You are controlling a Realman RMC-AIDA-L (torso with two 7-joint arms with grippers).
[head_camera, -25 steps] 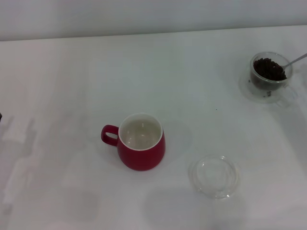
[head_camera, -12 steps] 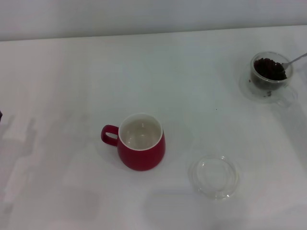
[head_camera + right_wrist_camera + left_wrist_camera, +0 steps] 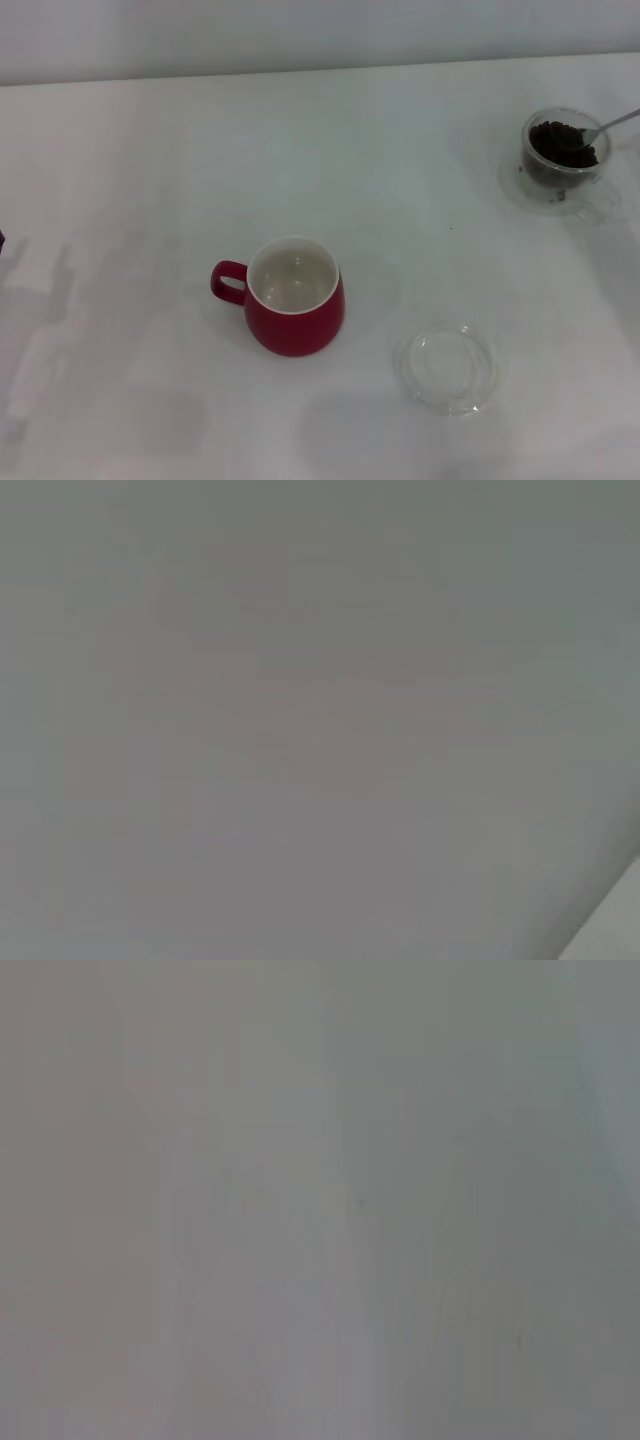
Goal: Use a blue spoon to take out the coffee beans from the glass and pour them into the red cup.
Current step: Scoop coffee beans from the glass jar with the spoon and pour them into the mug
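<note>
In the head view the red cup (image 3: 293,297) stands near the table's middle, white inside, handle to the left. The small clear glass (image 3: 564,150) stands at the far right, with dark coffee beans (image 3: 561,142) in it. The spoon's metal bowl rests in the beans and its thin stem (image 3: 610,126) runs off the right edge; its blue handle is out of view. Neither gripper shows in any view. Both wrist views show only blank pale surface.
A shallow flat clear glass dish (image 3: 449,367) lies in front of and to the right of the red cup. The glass stands on a clear round saucer (image 3: 520,185). The white table's far edge (image 3: 300,72) meets a pale wall.
The spoon's stem has shifted slightly and its bowl has moved a little in the beans. The cup, dish and glass have not moved.
</note>
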